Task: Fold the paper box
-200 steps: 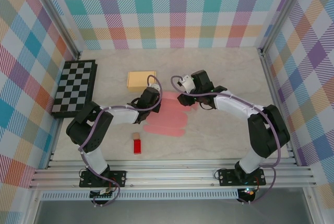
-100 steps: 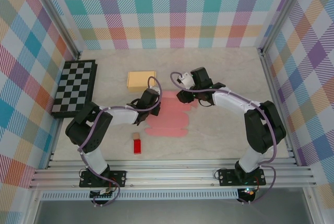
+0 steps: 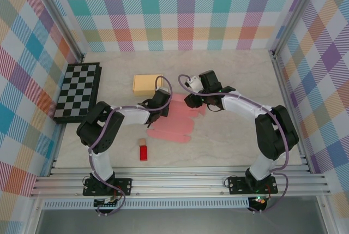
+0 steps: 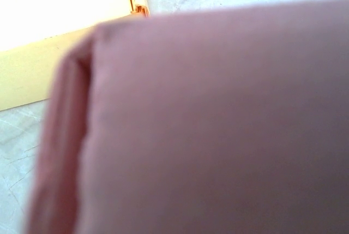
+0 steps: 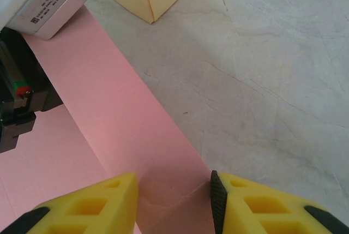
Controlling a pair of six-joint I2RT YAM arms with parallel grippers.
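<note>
Comparing with half a second back, the left arm is the one that moved. Its elbow has swung up and in, and the left fingers [image 3: 160,103] have crept a little toward the yellow box [image 3: 147,84] just beyond them. They're still parked on the left edge of the pink paper box [image 3: 173,127]. That sheet lies unfolded and flat on the worktop [image 3: 234,152] between the two sets of fingers, and it looks nudged a touch toward the left arm's side.

The right fingers [image 3: 192,101] have barely budged, sitting at the sheet's far right corner. From the right wrist they're spread apart, astride a pink strip that runs away from them.

From the left wrist it's a blurry pink flap right against the lens, so I can't tell whether the left fingers are open or closed.
</note>
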